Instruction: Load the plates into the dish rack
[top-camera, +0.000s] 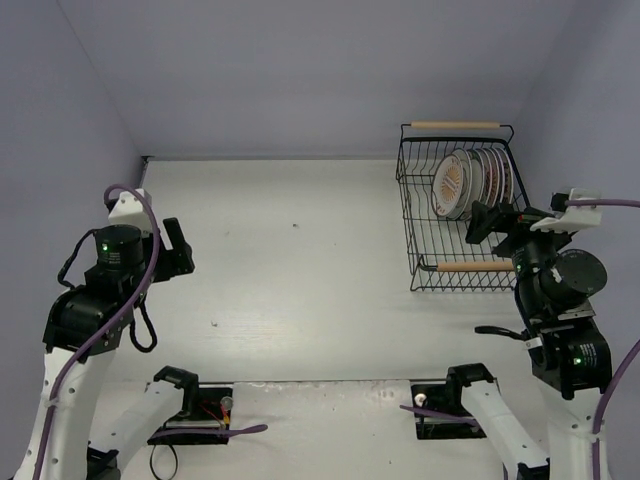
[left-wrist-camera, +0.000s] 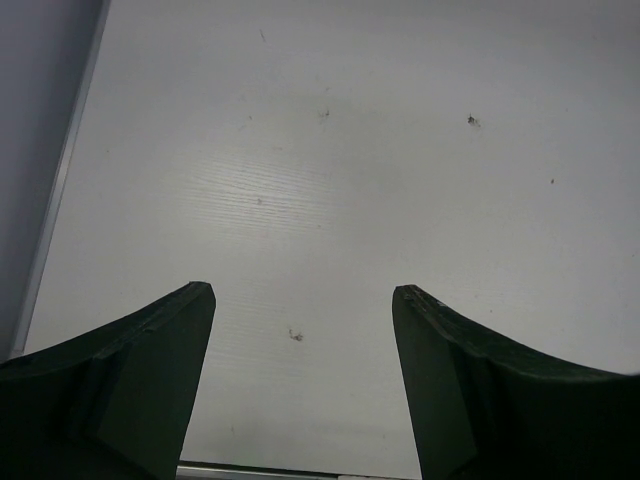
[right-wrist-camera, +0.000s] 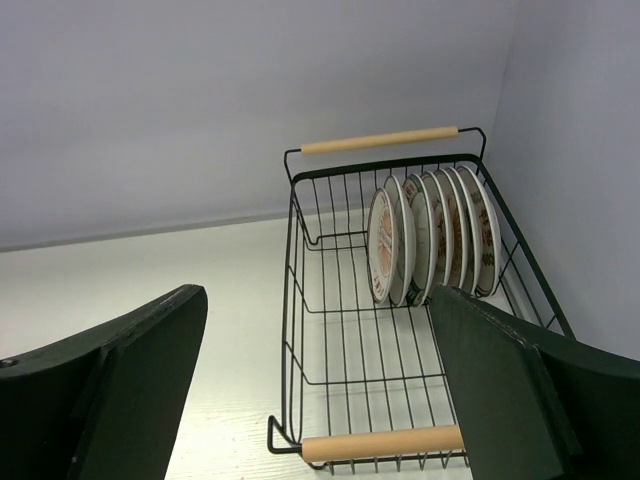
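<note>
The dish rack (top-camera: 420, 215), a black wire basket with two wooden bar handles, stands at the far right of the table and also shows in the right wrist view (right-wrist-camera: 340, 330). Several plates (top-camera: 470, 183) stand on edge in a row at its far end; the front one has an orange sunburst centre (right-wrist-camera: 382, 247). My right gripper (top-camera: 497, 218) is open and empty, by the rack's near right corner above the near handle (right-wrist-camera: 382, 444). My left gripper (top-camera: 178, 247) is open and empty over bare table at the left; between its fingers (left-wrist-camera: 150, 370) only the white tabletop shows.
The walls close in at the back, left and right; the rack sits near the right wall. The table's left edge (left-wrist-camera: 60, 190) runs beside the left gripper. The arm bases and cables (top-camera: 210, 425) lie at the near edge.
</note>
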